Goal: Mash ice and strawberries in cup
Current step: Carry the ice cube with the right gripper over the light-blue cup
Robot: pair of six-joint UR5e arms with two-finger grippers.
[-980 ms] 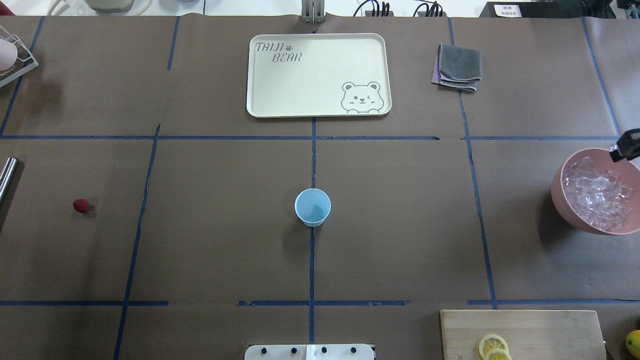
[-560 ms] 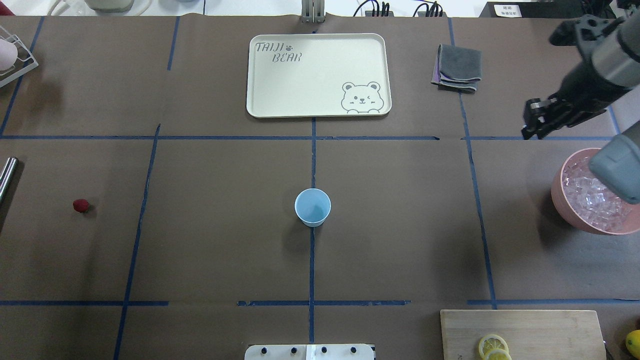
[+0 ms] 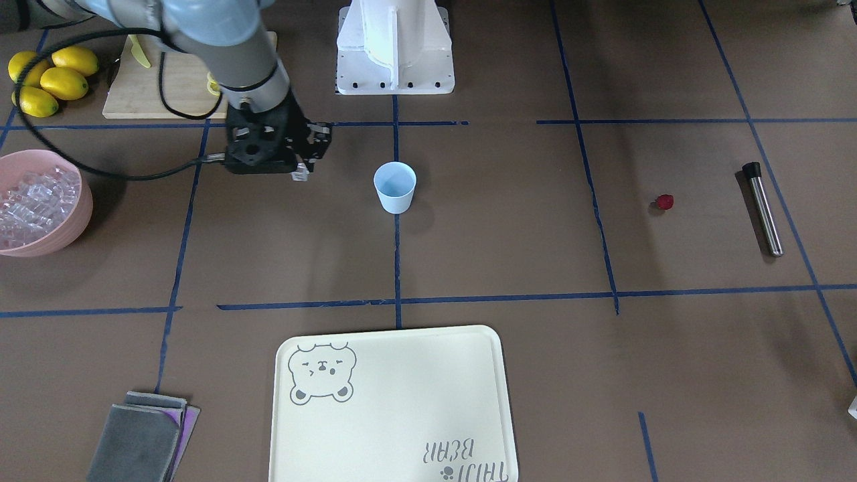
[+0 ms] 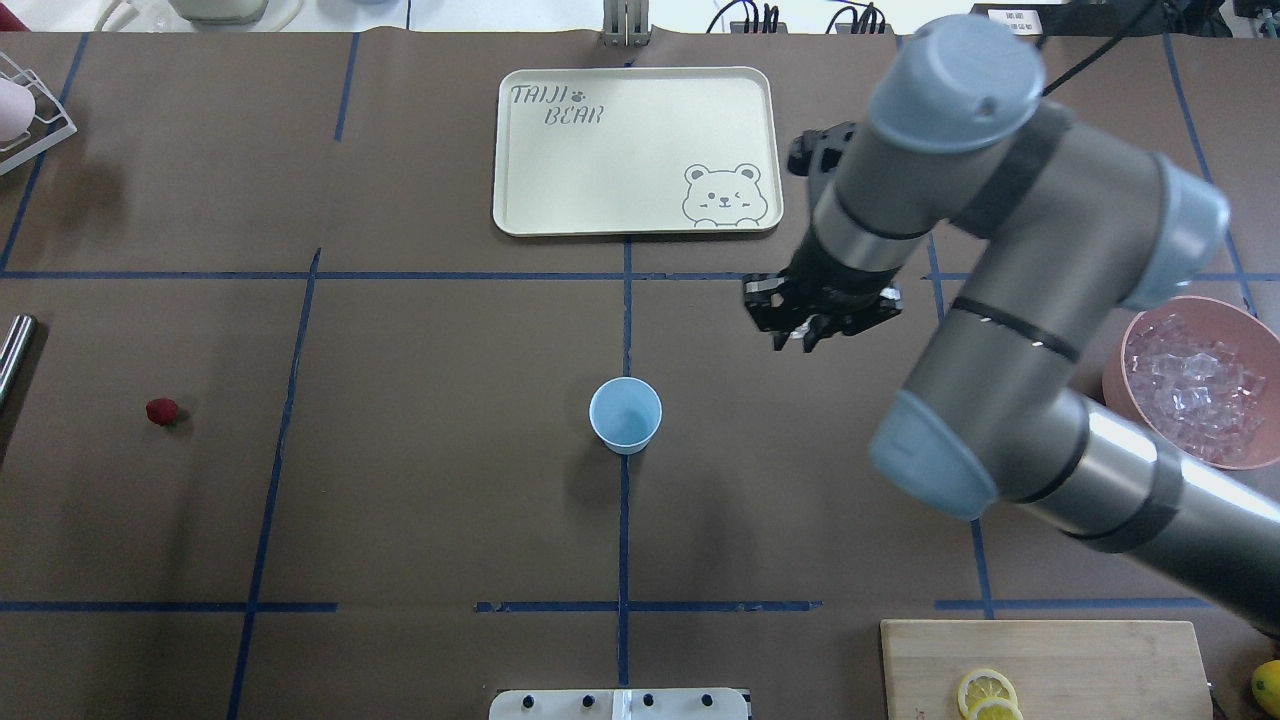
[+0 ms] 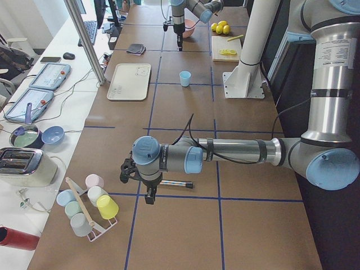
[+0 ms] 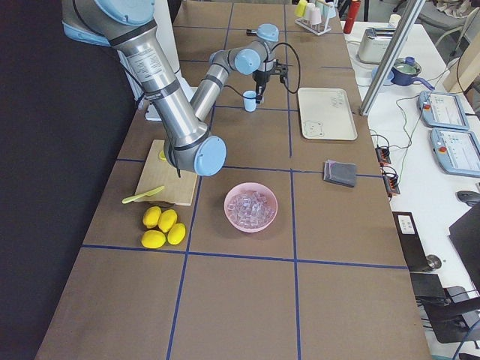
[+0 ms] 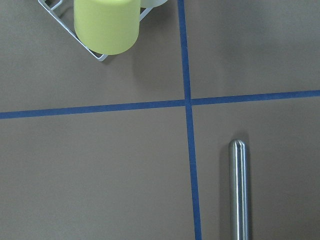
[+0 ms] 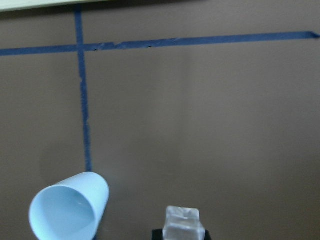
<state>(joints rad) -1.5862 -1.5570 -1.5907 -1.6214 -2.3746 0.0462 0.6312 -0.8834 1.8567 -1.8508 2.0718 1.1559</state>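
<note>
At the far left a metal rod [image 4: 14,352] lies flat on the table. The left gripper [image 5: 149,196] hangs just above it, pointing down, probably parked there because the rod looks like the mashing tool and will be wanted only once the cup is loaded. No view shows its jaws clearly enough, so I cannot tell how far open they are. A little to the right, the strawberry [image 4: 161,411] sits alone on the bare table, well apart from everything else and not yet in the cup. In the middle the cup [image 4: 625,414] stands upright on the centre tape line, within reach of both arms, and it looks empty. Right of it and slightly beyond, the right gripper [image 4: 805,335] is in the air with its jaws closed on a single ice cube [image 8: 183,225]. The wrist view shows the cube pinched low in the frame and the cup's open mouth off to one side, so the cube is near the cup but not over it. At the far right the pink bowl [image 4: 1115,385] holds the rest of the ice [image 4: 1195,385], heaped loosely. The step in hand looks like carrying ice to the cup.
</note>
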